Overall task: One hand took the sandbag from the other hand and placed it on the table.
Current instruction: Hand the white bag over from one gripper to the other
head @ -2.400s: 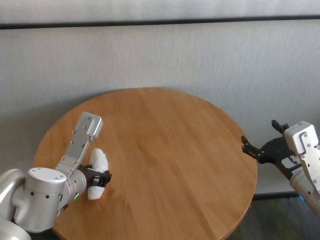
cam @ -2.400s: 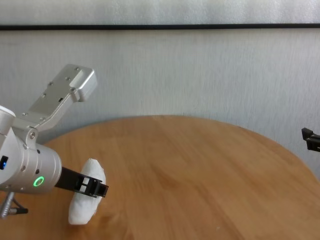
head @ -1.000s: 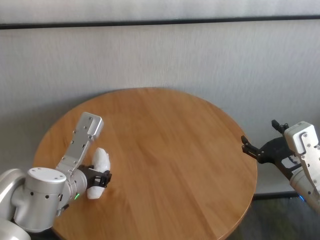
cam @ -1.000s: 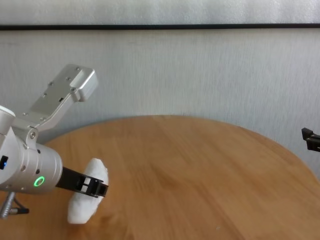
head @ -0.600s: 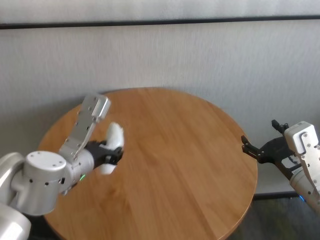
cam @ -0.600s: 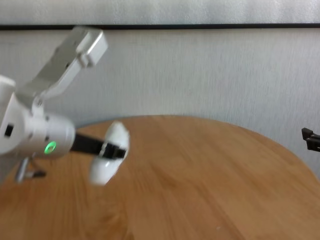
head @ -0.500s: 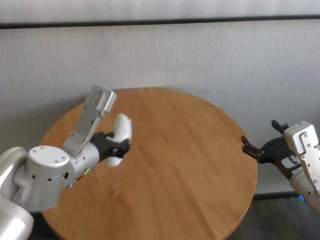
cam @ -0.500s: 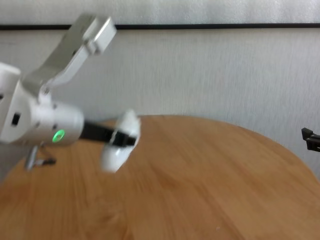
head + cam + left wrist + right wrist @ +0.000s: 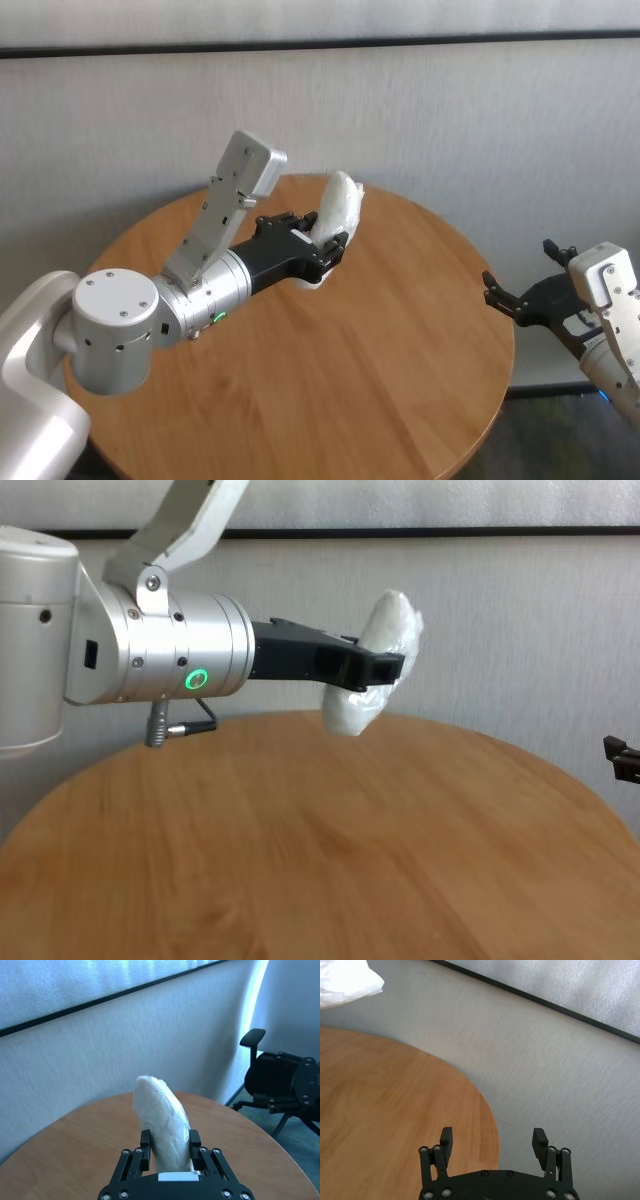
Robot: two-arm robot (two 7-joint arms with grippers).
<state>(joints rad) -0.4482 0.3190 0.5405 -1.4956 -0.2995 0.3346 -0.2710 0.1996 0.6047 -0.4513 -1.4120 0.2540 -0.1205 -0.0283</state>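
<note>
My left gripper (image 9: 328,243), on the silver wrist with the green ring light (image 9: 194,679), is shut on the white crinkled sandbag (image 9: 338,213). It holds the bag upright in the air above the far middle of the round wooden table (image 9: 380,380). The left wrist view shows both fingers (image 9: 145,1141) pressing the bag (image 9: 162,1117) at its lower half. My right gripper (image 9: 520,272) is open and empty, off the table's right edge. In the right wrist view, the right gripper (image 9: 493,1135) has its jaws wide apart, and the bag (image 9: 345,982) shows far off.
A grey wall with a dark rail runs behind the table. A black office chair (image 9: 280,1080) stands on the floor beyond the table's right side. The table top (image 9: 350,860) bears nothing else.
My left arm has lifted the sandbag off the table's near left and swung it up and toward the middle. The right arm has not moved.
</note>
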